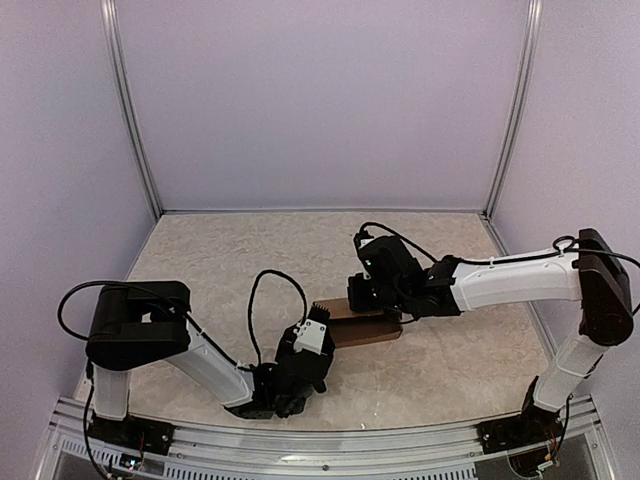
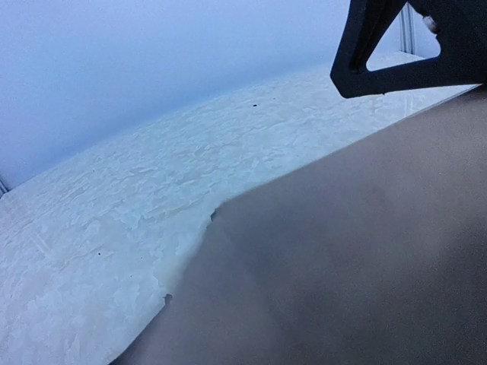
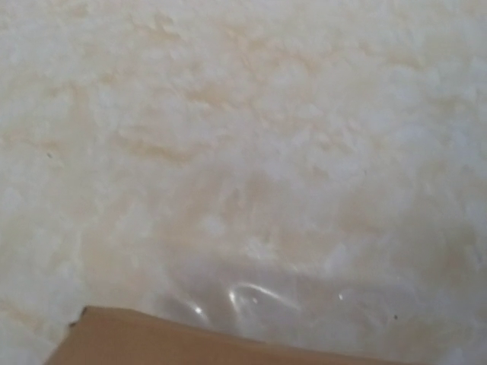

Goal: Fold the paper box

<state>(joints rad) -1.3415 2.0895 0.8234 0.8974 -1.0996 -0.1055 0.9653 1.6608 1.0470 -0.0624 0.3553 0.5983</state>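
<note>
The paper box (image 1: pixel 368 328) is a slim piece of brown cardboard lying flat near the middle of the marbled table. My left gripper (image 1: pixel 321 320) sits at its left end. In the left wrist view the blurred cardboard (image 2: pixel 342 251) fills the lower right and hides my own fingers, so their state does not show. My right gripper (image 1: pixel 372 300) reaches in from the right and hangs over the box's far edge, shut. A black part of the right gripper (image 2: pixel 403 53) shows above the cardboard. The right wrist view shows only the box's edge (image 3: pixel 190 344) and bare table.
Pale walls and aluminium posts (image 1: pixel 135 120) (image 1: pixel 512 110) enclose the table (image 1: pixel 250 250) at the back and sides. A metal rail (image 1: pixel 320 440) runs along the near edge between the arm bases. A black cable (image 1: pixel 275 290) loops above the left wrist.
</note>
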